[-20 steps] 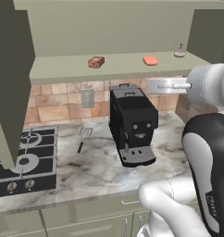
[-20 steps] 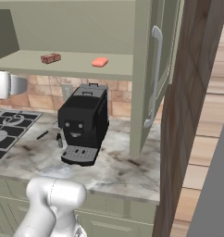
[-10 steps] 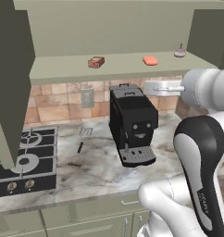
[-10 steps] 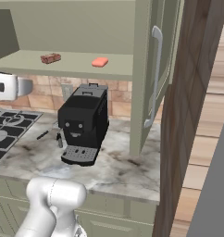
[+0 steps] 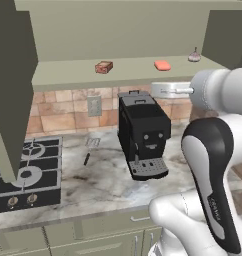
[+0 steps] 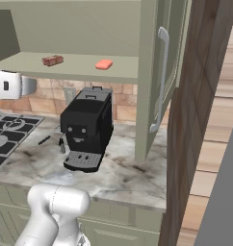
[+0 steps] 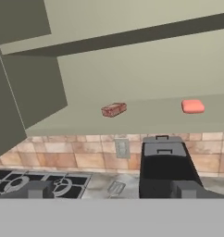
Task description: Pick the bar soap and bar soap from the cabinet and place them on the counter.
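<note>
Looking into the open cabinet [image 5: 118,35], we see matte sage-green panels and a flat shelf of the same colour, with one door [image 6: 162,72] swung out at 3 o'clock in the right base view, its long silver bar handle [image 6: 161,81] curving down the panel. On the shelf lie both soaps, well apart. At 9 o'clock of the pair sits the orange-brown bar soap [image 5: 104,67], a boxy block with a paler top face; at 3 o'clock of it rests the coral-red bar soap [image 5: 162,65], rounded at the corners and smooth. Farther along toward 3 o'clock we find a small pale knob-topped item [image 5: 194,57].

Below the shelf, tan and pink stone tiles back the counter [image 5: 103,185], a beige-grey marbled slab with dark veins. A glossy black coffee machine [image 5: 143,134], blocky with a ribbed drip tray, stands on it, and a black gas hob [image 5: 25,172] with round burners lies at its 9 o'clock.

Our white arm [image 5: 213,165] rises in a tall bend with dark joint bands, the wrist levelled below shelf height and the gripper [image 7: 111,189] aimed toward the cabinet. From the hand view, its two dark fingertips [image 7: 37,189] stand wide apart with nothing between them, and both soaps lie toward 12 o'clock, well clear of them.
</note>
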Robot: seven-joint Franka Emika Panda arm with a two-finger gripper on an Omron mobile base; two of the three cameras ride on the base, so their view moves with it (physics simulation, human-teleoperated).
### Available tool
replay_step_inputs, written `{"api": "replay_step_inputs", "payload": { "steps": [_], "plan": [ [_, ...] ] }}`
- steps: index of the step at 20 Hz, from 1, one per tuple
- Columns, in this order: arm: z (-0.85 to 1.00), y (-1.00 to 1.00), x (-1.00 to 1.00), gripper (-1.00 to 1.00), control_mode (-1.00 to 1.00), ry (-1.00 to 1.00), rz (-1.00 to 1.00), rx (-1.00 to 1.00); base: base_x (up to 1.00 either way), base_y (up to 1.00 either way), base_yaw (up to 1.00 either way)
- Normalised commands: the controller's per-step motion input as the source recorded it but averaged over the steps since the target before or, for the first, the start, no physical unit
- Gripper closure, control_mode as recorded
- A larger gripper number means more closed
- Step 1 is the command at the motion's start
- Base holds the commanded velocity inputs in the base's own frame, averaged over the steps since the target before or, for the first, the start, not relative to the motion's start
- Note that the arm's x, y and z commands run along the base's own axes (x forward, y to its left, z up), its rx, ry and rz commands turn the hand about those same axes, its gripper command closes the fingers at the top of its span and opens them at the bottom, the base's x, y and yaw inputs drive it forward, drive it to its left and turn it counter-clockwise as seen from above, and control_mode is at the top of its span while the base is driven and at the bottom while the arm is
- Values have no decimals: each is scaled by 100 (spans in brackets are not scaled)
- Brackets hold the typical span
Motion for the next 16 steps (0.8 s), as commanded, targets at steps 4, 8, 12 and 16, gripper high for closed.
{"api": "replay_step_inputs", "payload": {
  "steps": [4,8,12,16],
  "plan": [
    [0,14,12,-100,-100,0,0,-1,0,0,0],
    [0,16,15,-100,-100,-1,0,-1,0,0,0],
    [7,7,18,-100,-100,0,0,0,0,0,0],
    [14,4,20,-100,-100,-1,1,0,0,0,0]
  ]
}}
